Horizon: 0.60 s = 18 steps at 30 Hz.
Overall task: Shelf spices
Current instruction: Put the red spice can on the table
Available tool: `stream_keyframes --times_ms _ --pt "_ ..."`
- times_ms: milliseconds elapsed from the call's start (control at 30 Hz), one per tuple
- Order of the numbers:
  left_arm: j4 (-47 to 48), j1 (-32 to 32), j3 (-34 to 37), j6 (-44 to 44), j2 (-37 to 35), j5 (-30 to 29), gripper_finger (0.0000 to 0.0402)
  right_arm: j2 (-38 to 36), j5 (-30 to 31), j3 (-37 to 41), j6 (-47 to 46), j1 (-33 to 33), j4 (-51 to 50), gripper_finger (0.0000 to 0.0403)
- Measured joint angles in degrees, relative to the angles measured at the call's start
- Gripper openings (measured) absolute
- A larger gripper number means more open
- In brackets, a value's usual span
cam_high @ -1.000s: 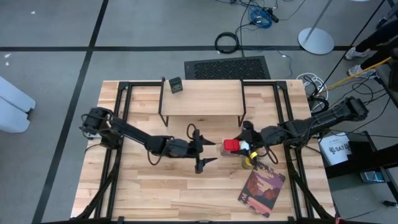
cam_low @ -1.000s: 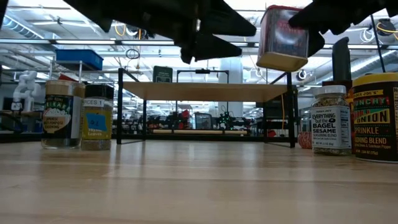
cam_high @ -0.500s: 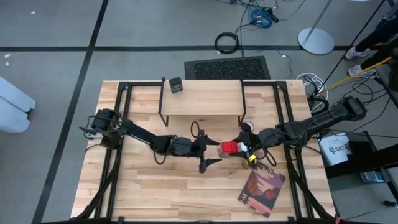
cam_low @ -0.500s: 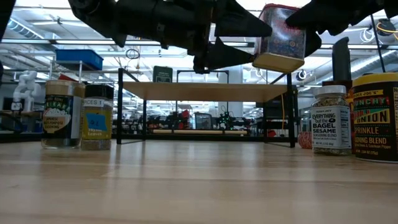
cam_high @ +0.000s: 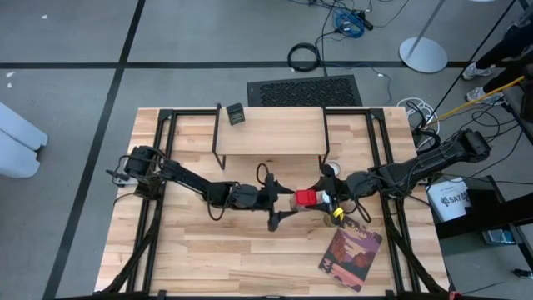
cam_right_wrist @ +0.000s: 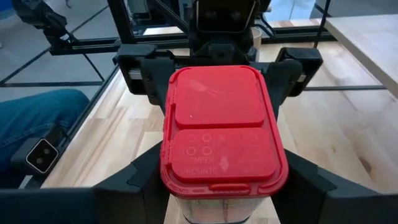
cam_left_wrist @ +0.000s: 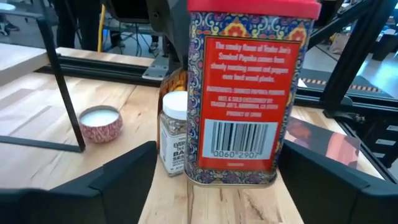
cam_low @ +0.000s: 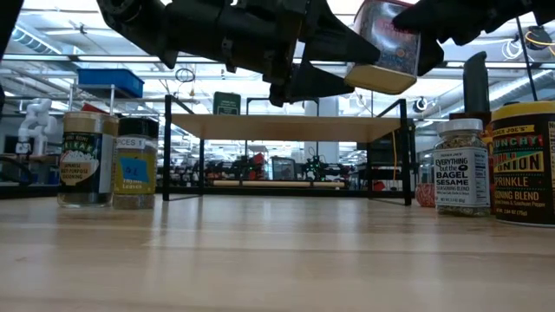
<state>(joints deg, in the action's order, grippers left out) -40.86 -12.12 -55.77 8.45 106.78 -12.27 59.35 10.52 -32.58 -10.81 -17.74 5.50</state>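
Right gripper (cam_high: 326, 198): closed on the red-lidded tin (cam_high: 309, 197), held tilted in the air in front of the shelf (cam_high: 271, 131) | Left gripper (cam_high: 285, 204): fingers spread wide on either side of the tin's base, contact not discernible | 1 dark tin (cam_high: 236, 114) is seen on the shelf top | Bagel sesame jar (cam_low: 461, 167) stands on the table (cam_high: 191, 242).
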Motion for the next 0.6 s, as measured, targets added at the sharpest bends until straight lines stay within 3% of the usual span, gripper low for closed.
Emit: stream_keyframes --times_ms 333,600 --pt "0.9 0.1 0.0 0.0 0.0 -0.2 0.028 1.9 0.3 0.0 0.3 0.0 0.6 0.0213" --pt "0.8 0.1 0.0 0.1 0.0 0.2 0.0271 3.5 0.1 0.0 1.3 0.0 2.5 0.0213"
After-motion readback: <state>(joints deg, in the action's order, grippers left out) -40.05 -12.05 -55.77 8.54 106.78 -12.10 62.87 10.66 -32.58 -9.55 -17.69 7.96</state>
